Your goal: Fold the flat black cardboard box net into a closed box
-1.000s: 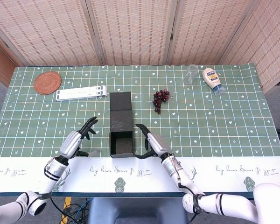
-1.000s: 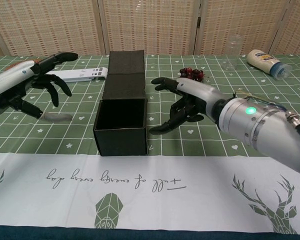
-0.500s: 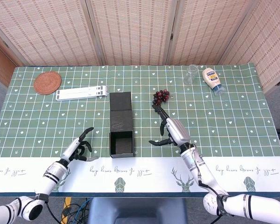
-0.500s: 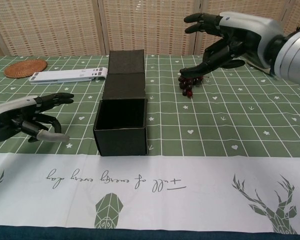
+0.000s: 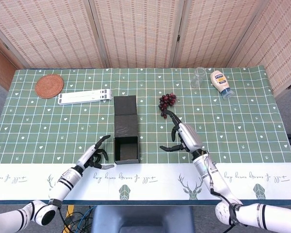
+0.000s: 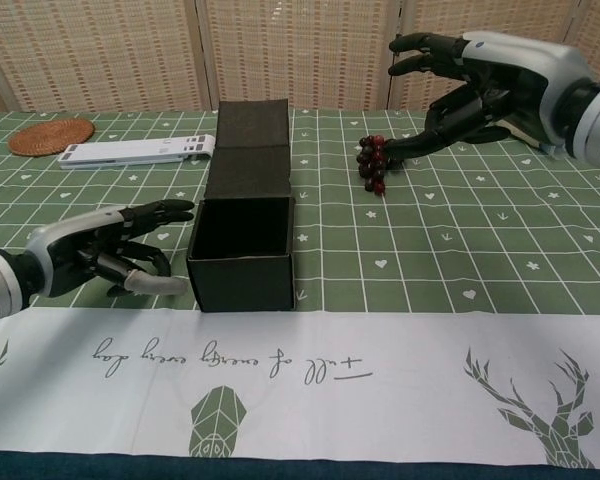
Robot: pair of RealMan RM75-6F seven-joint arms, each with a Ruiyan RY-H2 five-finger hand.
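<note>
black box just right of left hand, right hand apart, both hands spread, empty

Light was bright, even and diffuse, shadows faint; both views stayed sharp, the chest view slightly wide-angled.

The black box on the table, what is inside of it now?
The black box looks empty: both views show only dark inner walls and floor. The near wall hides the front part of the floor in the chest view.
</note>
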